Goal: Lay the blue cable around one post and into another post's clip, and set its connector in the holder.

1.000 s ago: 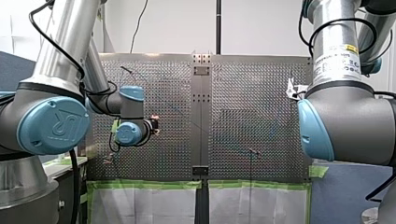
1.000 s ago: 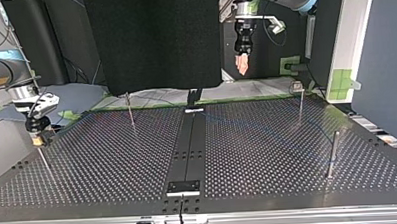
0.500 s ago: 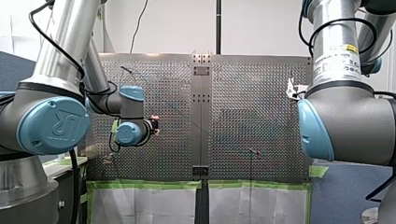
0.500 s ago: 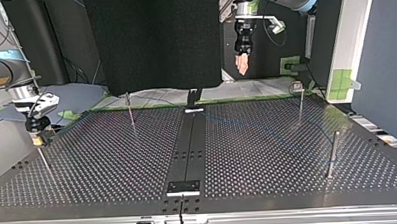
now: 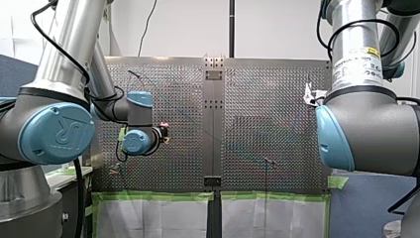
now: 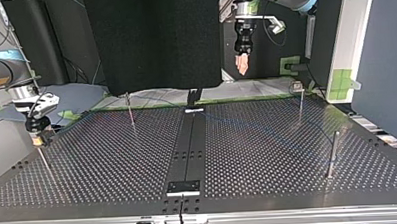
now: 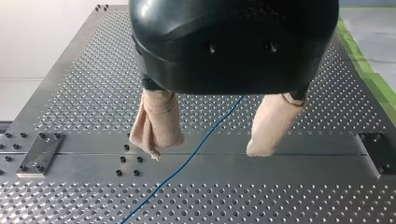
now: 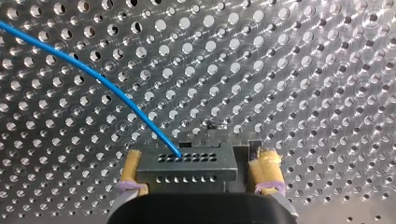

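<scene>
The blue cable [image 8: 116, 96] is a thin, bright strand. It lies in a loose curve on the perforated bench [image 6: 113, 165] and ends in the connector [image 8: 187, 169], a dark grey block with two rows of small holes. The cable goes in through one hole of the upper row.

Only the right wrist view shows the grip. The right gripper [image 8: 200, 158] has its yellow-padded fingers [image 8: 267, 169] pressed against the two ends of the connector and holds it just above the bench. In the top view the same gripper [image 6: 37, 140] is a small dark shape at the bench's left edge. It sits right at the top of a thin slanting post [image 6: 46, 165], and the connector cannot be made out there.

The left wrist view looks down past the left gripper [image 7: 204, 151]. Its beige cloth-covered fingers [image 7: 156, 123] are spread wide and grip nothing. The cable [image 7: 180, 164] runs on the bench below the gap between them, crossing the plain centre strip at a slant. In the top view the cable is only a faint blue line towards the bench's right side, near another post [image 6: 332, 155].

The left arm carries its gripper [image 6: 242, 64] high above the bench's far edge, pointing straight down. The right arm reaches low, and its gripper also points down. In the front view the right arm's big elbow covers most of that side.
</scene>
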